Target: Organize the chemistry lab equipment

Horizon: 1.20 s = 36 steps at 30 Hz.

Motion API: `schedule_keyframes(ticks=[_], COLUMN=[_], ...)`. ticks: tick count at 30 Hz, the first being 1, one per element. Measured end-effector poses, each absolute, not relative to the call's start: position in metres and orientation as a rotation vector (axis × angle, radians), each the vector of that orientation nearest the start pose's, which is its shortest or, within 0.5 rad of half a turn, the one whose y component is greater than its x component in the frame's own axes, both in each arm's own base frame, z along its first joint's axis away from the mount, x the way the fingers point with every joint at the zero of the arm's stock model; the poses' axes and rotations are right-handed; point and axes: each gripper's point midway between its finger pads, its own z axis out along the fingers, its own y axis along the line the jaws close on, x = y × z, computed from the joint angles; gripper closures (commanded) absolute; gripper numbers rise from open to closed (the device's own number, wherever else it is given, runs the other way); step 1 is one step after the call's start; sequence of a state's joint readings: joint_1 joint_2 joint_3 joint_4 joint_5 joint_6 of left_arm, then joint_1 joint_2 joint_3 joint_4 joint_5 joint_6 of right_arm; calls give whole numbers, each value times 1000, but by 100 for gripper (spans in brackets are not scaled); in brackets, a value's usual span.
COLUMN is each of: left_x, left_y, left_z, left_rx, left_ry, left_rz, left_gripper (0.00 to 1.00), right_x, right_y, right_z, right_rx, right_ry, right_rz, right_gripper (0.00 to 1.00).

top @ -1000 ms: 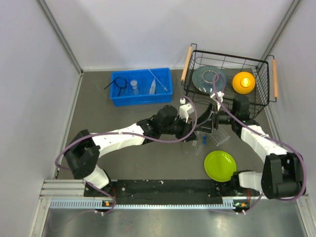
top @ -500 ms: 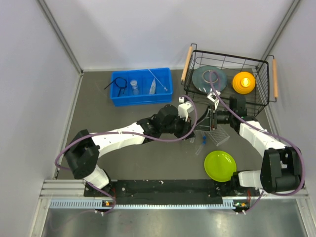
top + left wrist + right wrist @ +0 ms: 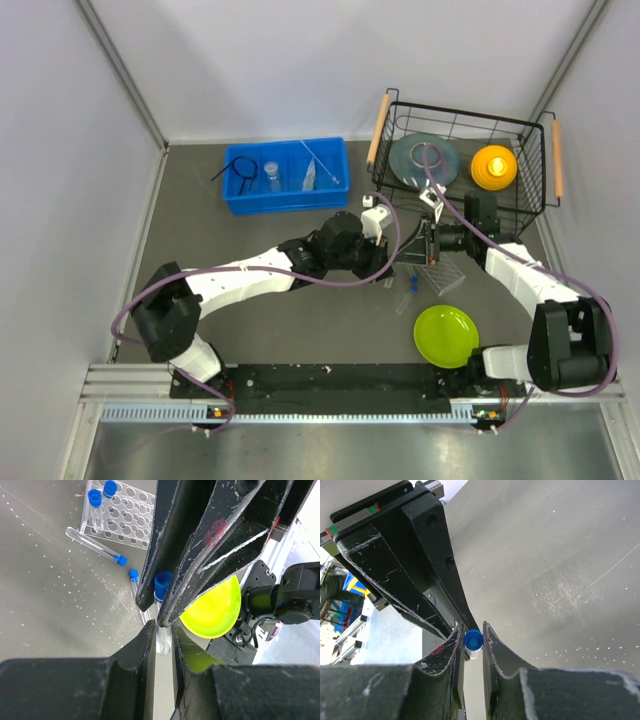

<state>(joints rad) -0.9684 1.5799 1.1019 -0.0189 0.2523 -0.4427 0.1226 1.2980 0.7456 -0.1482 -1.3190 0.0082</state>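
Note:
One thin clear tube (image 3: pixel 163 639) with a blue cap (image 3: pixel 473 640) is held tilted above the table by both grippers. My left gripper (image 3: pixel 162 630) is shut on its clear lower end. My right gripper (image 3: pixel 472 639) is shut on the cap, its black fingers (image 3: pixel 200 555) coming in from the side. The two grippers meet at mid-table, left gripper (image 3: pixel 392 250) and right gripper (image 3: pixel 418 246). The clear perforated rack (image 3: pixel 131 517) lies to the right, with two capped tubes (image 3: pixel 95 502) standing in it. Two more tubes (image 3: pixel 95 544) lie loose beside it.
A lime-green plate (image 3: pixel 445 335) lies near the right arm's base. A blue bin (image 3: pixel 290 195) at the back left holds a black ring, a small jar and a packet. A black wire basket (image 3: pixel 530 205) at the back right holds a grey dish and an orange bowl.
My right gripper has shut on the tube's blue cap. My left gripper has kept its grip and barely moved.

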Motion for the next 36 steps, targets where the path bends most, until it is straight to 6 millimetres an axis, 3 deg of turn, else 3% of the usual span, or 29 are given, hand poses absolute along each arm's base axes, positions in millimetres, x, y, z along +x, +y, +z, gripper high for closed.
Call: schedule_keyframes(ticks=[1, 5, 12, 16, 20, 27, 30, 34, 36], left_x=[211, 214, 221, 227, 240, 266, 260, 258, 255], left_y=[-414, -412, -395, -371, -330, -255, -244, -238, -232], left_z=[171, 171, 172, 185, 190, 173, 171, 190, 199], left_rx=[745, 730, 659, 572, 417, 115, 93, 88, 86], left_ry=[2124, 2129, 2125, 2098, 2072, 2071, 2066, 2004, 1971], left_rz=[-1080, -1058, -987, -950, -942, -954, -955, -955, -945], left_gripper=[70, 49, 32, 26, 24, 23, 20, 19, 12], right_x=[230, 231, 236, 248, 264, 295, 304, 314, 318], right_y=[200, 199, 194, 179, 158, 116, 102, 88, 83], right_z=[183, 184, 181, 182, 181, 178, 174, 170, 168], right_rx=[-799, -807, -798, -767, -720, -629, -589, -539, -520], right_ry=[1861, 1857, 1867, 1869, 1884, 1916, 1943, 1972, 1981], right_rz=[1528, 1516, 1451, 1334, 1158, 836, 745, 648, 606], right_gripper=[89, 90, 90, 89, 89, 89, 89, 89, 89])
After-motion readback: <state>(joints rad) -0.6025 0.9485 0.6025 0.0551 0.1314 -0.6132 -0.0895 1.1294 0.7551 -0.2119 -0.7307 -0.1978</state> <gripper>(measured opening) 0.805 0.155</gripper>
